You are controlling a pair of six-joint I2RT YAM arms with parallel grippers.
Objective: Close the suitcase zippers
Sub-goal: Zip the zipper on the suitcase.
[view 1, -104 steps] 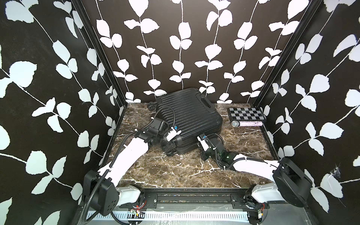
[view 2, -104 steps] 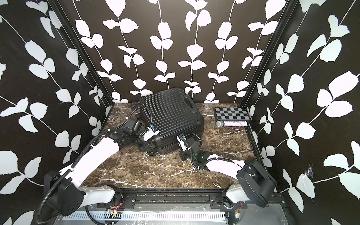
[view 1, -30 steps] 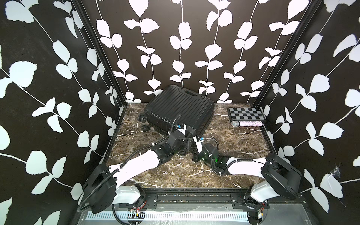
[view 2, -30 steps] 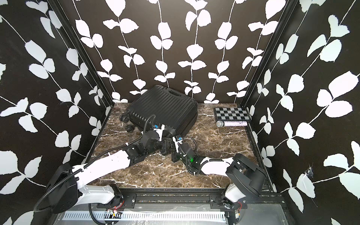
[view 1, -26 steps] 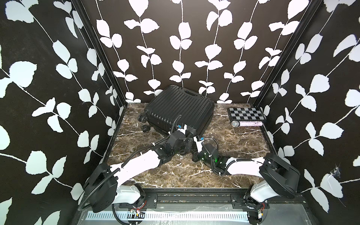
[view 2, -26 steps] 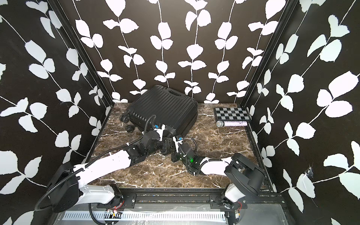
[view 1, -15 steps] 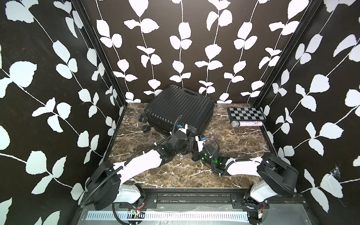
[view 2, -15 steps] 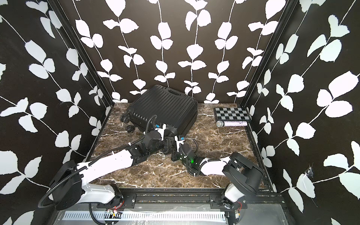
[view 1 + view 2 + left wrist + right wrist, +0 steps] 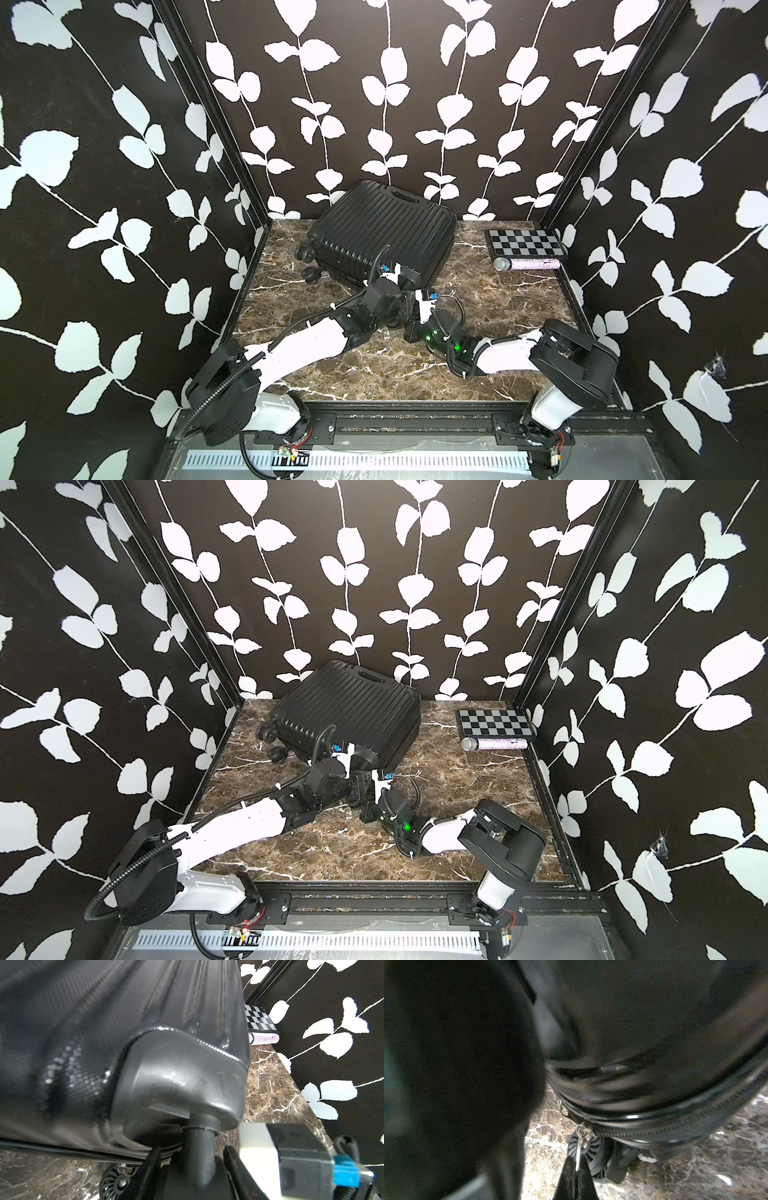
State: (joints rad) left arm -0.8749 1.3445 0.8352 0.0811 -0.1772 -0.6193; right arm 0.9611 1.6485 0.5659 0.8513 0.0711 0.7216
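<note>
Fingers of the left gripper (image 9: 193, 1155) straddle a caster stem (image 9: 199, 1138) at the 5 o'clock corner of the suitcase (image 9: 382, 232). They look clamped on, probably to stop it rolling. It lies flat at 12 o'clock on the tabletop (image 9: 374, 374). Next the right gripper (image 9: 576, 1162), fingers together, pinches a zipper pull (image 9: 578, 1153), ready to drag. Checkerboard (image 9: 525, 243) and glittery mic (image 9: 525, 264) sit at 2 o'clock. Brown veined marble, black leaf-print walls (image 9: 124, 187).

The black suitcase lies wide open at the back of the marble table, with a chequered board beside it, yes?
No: in both top views the suitcase lies closed at the back of the marble table, chequered board beside it.
</note>
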